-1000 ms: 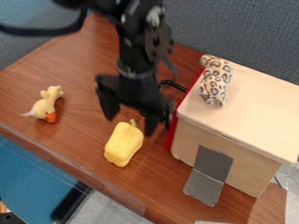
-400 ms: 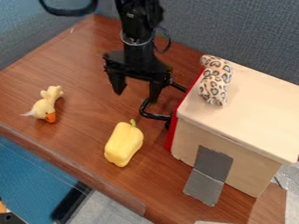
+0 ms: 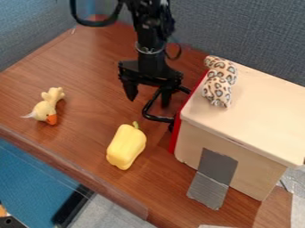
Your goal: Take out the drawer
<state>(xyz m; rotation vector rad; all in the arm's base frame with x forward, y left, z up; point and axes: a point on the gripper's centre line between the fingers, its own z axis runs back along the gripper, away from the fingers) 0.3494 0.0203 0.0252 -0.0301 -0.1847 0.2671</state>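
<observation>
- The drawer (image 3: 178, 127) sits at three o'clock of the claw (image 3: 147, 103) and a little below, its red front against the nine o'clock side of the wooden box (image 3: 268, 107); it looks shut, so the pull itself is probably all to come.
- The claw is spread, one finger at the outer side of the black handle (image 3: 158, 118) and the other seemingly within its loop, likely so that closing would trap the bar or a sideways drag would hook it. Whether either finger touches the bar, I cannot tell.
- The arm (image 3: 155, 35) comes in from twelve o'clock with the claw hanging down, which suits a loop that juts out over the table (image 3: 77, 71).
- The pull should run towards nine o'clock, away from the box; a finger that sits too high could slip off the handle.
- Grey tape (image 3: 214, 176) runs from the box's six o'clock wall onto the table, presumably to keep the box from sliding along with the drawer.
- A spotted toy (image 3: 218, 87) lies on the box top, where a jolt might shift it.
- The yellow pepper (image 3: 126, 147) lies at seven o'clock of the claw, near the likely path; the plush duck (image 3: 46, 107), at nine, seems safer.
</observation>
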